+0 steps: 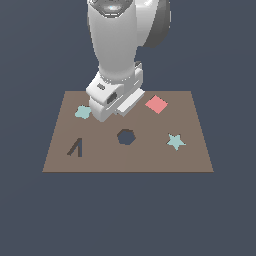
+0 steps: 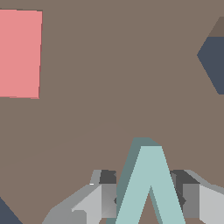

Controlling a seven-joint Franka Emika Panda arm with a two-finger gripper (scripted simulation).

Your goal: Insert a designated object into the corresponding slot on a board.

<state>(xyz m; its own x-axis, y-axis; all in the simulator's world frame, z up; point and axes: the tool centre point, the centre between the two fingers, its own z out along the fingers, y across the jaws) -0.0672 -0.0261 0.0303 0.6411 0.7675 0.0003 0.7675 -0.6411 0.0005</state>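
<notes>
The teal inverted-V block (image 2: 150, 188) stands between the two fingers (image 2: 104, 199) of the tool (image 2: 148, 200), which touch its sides and grip it. In the exterior view the arm hides the block; the tool (image 1: 116, 111) is low over the brown board (image 1: 165, 157), at about 11 o'clock from the roundish hole (image 1: 126, 137). The inverted-V slot (image 1: 75, 148) is free at about 8 o'clock on the board. A pink square (image 1: 156, 104), a teal star (image 1: 175, 141) and a lobed teal piece (image 1: 83, 112) lie around.
</notes>
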